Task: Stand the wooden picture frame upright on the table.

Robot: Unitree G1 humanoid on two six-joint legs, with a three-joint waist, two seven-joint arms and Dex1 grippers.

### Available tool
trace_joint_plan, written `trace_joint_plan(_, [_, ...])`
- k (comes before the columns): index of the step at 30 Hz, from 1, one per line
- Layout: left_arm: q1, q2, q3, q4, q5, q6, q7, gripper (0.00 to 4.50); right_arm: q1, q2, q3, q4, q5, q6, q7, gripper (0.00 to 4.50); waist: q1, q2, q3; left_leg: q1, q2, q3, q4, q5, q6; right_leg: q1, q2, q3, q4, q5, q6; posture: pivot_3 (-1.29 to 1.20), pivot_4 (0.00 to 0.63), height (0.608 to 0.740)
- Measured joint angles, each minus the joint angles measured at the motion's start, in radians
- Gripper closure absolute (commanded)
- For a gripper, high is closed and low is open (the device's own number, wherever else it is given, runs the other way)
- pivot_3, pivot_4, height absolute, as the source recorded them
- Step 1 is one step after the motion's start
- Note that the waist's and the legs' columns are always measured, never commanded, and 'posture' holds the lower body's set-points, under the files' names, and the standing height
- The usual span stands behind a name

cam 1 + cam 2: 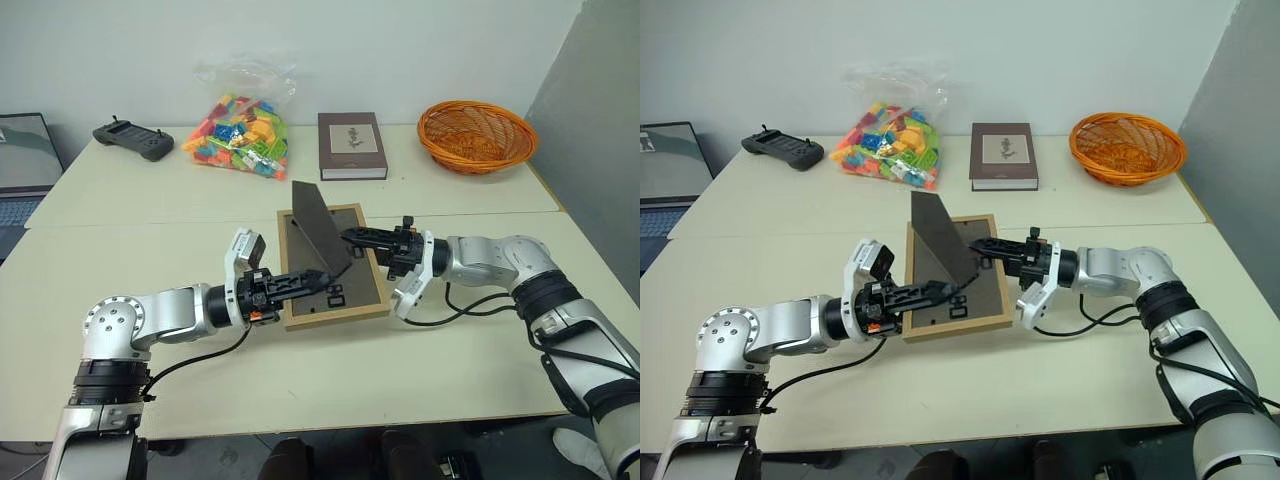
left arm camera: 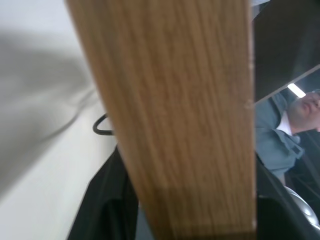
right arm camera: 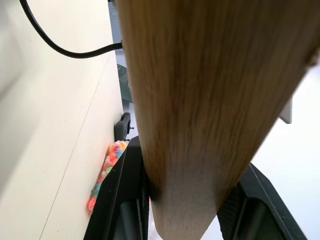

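Observation:
The wooden picture frame [image 1: 345, 285] is back side up over the middle of the table [image 1: 180, 210], its light-wood rim around a dark panel. Its dark fold-out stand [image 1: 318, 225] sticks up from the panel. My left gripper [image 1: 318, 280] reaches level from the left to the frame's left rim, and that rim [image 2: 175, 125] runs close through the left wrist view. My right gripper [image 1: 352, 238] comes in level from the right, shut on the frame's right rim. In the right wrist view the wood [image 3: 200, 100] sits tight between my black fingers [image 3: 117, 200].
Along the table's far side stand a black controller [image 1: 133, 140], a clear bag of coloured bricks [image 1: 240, 135], a dark brown book [image 1: 351, 145] and an orange wicker basket [image 1: 476, 135]. A laptop [image 1: 20, 160] sits off the left edge. A person [image 2: 295, 130] shows past the frame.

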State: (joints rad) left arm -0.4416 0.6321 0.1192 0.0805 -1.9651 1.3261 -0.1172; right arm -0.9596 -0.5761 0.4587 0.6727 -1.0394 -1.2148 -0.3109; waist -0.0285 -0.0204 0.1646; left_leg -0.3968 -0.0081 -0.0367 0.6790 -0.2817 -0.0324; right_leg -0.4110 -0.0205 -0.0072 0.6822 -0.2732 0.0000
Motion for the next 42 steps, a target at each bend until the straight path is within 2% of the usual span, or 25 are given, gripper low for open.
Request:
trace_joint_plan(3, [-0.028,0.018,0.026,0.034,0.002,-0.035,0.042,1.06,0.004,-0.025,0.000,0.008,0.042,-0.021,0.022,3.20,0.000,0.000,0.000,0.000,0.000,0.000,0.000,0.000,0.000,0.000,0.000,0.000,0.000,0.000,0.000,0.00,0.150,0.740])
trace_joint_plan(6, [-0.036,0.092,0.083,0.037,0.008,-0.086,0.065,0.35,0.009,-0.049,-0.001,0.067,0.143,-0.041,0.089,3.20,-0.003,0.000,0.000,0.000,0.000,0.001,0.000,0.000,0.000,0.001,0.000,0.000,-0.001,0.000,0.000,0.00,0.150,0.740])
trace_joint_plan(7, [-0.028,0.112,0.102,0.011,0.038,-0.104,0.063,0.12,0.013,-0.049,0.001,0.109,0.220,-0.042,0.152,3.20,-0.004,0.000,0.000,0.000,0.001,0.001,0.000,0.000,0.000,0.001,0.000,0.000,-0.002,0.000,0.000,0.00,0.150,0.740])
trace_joint_plan(9, [-0.018,0.131,0.122,-0.040,0.095,-0.130,0.061,0.00,0.035,-0.044,0.007,0.165,0.368,-0.029,0.274,3.20,-0.004,0.000,0.000,0.001,0.001,0.001,0.000,0.000,0.001,0.002,0.000,0.000,-0.002,0.000,0.000,0.00,0.150,0.740])
trace_joint_plan(10, [-0.005,0.146,0.127,-0.089,0.172,-0.157,0.050,0.00,0.054,-0.033,0.019,0.172,0.501,0.015,0.405,3.20,-0.004,0.000,0.000,0.001,0.001,0.001,0.000,0.000,0.001,0.002,0.000,0.000,-0.002,0.000,0.000,0.00,0.150,0.740])
trace_joint_plan(13, [0.044,0.240,0.085,-0.252,0.492,-0.260,0.019,0.00,0.139,0.037,0.010,0.070,0.925,0.341,0.826,3.20,-0.006,0.000,0.000,0.002,0.002,-0.001,-0.001,0.000,0.001,0.004,0.000,-0.001,-0.002,0.000,0.000,0.00,0.150,0.740])
trace_joint_plan(14, [0.070,0.272,0.058,-0.323,0.637,-0.324,-0.002,0.00,0.166,0.060,-0.009,0.001,1.092,0.555,0.986,3.20,-0.005,0.002,0.001,0.002,0.002,-0.001,-0.002,0.000,0.001,0.003,0.000,-0.001,-0.002,0.000,0.000,0.00,0.150,0.740])
trace_joint_plan(16, [0.116,0.286,0.021,-0.429,0.832,-0.435,-0.039,0.00,0.166,0.084,-0.050,-0.091,1.310,0.915,1.165,3.20,-0.001,0.003,0.002,0.002,0.001,-0.001,-0.002,-0.001,0.001,0.003,0.000,-0.001,-0.002,0.000,0.000,0.00,0.150,0.740])
trace_joint_plan(17, [0.158,0.280,0.003,-0.486,0.937,-0.518,-0.079,0.00,0.145,0.092,-0.082,-0.148,1.433,1.157,1.253,3.20,0.002,0.004,0.002,0.002,0.001,-0.002,-0.002,-0.001,0.001,0.003,0.000,-0.001,-0.002,0.000,0.000,0.00,0.150,0.740])
trace_joint_plan(18, [0.170,0.272,0.001,-0.498,0.963,-0.540,-0.092,0.00,0.134,0.092,-0.091,-0.164,1.467,1.232,1.277,3.20,0.003,0.004,0.003,0.001,0.001,-0.002,-0.002,-0.001,0.002,0.003,0.000,-0.001,-0.002,0.000,0.000,0.00,0.150,0.740])
trace_joint_plan(19, [0.203,0.237,0.000,-0.518,1.038,-0.606,-0.120,0.00,0.098,0.092,-0.114,-0.204,1.540,1.425,1.346,3.20,0.007,0.004,0.003,0.001,0.001,-0.002,-0.002,-0.003,0.006,0.002,0.000,-0.002,-0.002,0.000,-0.001,0.00,0.150,0.740])
trace_joint_plan(25, [0.262,0.151,-0.012,-0.555,1.165,-0.695,-0.174,0.00,0.042,0.177,-0.159,-0.160,1.570,1.622,1.448,3.20,0.012,0.004,0.002,0.000,0.001,-0.002,-0.002,-0.005,0.008,0.002,0.000,-0.003,-0.002,0.000,0.000,0.00,0.150,0.740])
trace_joint_plan(30, [0.303,0.101,-0.045,-0.609,1.260,-0.723,-0.199,0.00,0.039,0.247,-0.161,-0.013,1.479,1.611,1.472,3.20,0.024,0.004,0.002,-0.001,0.000,-0.001,-0.002,-0.005,0.008,0.001,-0.001,-0.003,-0.002,0.000,0.000,0.00,0.150,0.740])
trace_joint_plan(38, [0.346,0.047,-0.049,-0.624,1.319,-0.723,-0.224,0.00,0.034,0.286,-0.195,0.088,1.400,1.581,1.509,3.20,0.024,0.004,0.002,-0.001,0.001,-0.001,-0.002,-0.005,0.008,0.000,-0.001,-0.003,-0.001,0.000,0.000,0.00,0.150,0.740])
trace_joint_plan(40, [0.346,0.042,-0.049,-0.622,1.340,-0.723,-0.230,0.00,0.034,0.292,-0.198,0.090,1.373,1.549,1.514,2.49,0.024,0.004,0.002,-0.001,0.001,-0.001,-0.002,-0.005,0.008,0.001,-0.001,-0.003,-0.001,0.000,0.000,0.00,0.150,0.740])
trace_joint_plan(42, [0.343,0.037,-0.049,-0.616,1.360,-0.724,-0.239,0.00,0.035,0.292,-0.201,0.091,1.355,1.535,1.518,2.15,0.025,0.004,0.002,0.000,0.001,-0.001,-0.002,-0.005,0.008,0.001,-0.001,-0.003,-0.001,0.000,0.000,0.00,0.150,0.740])
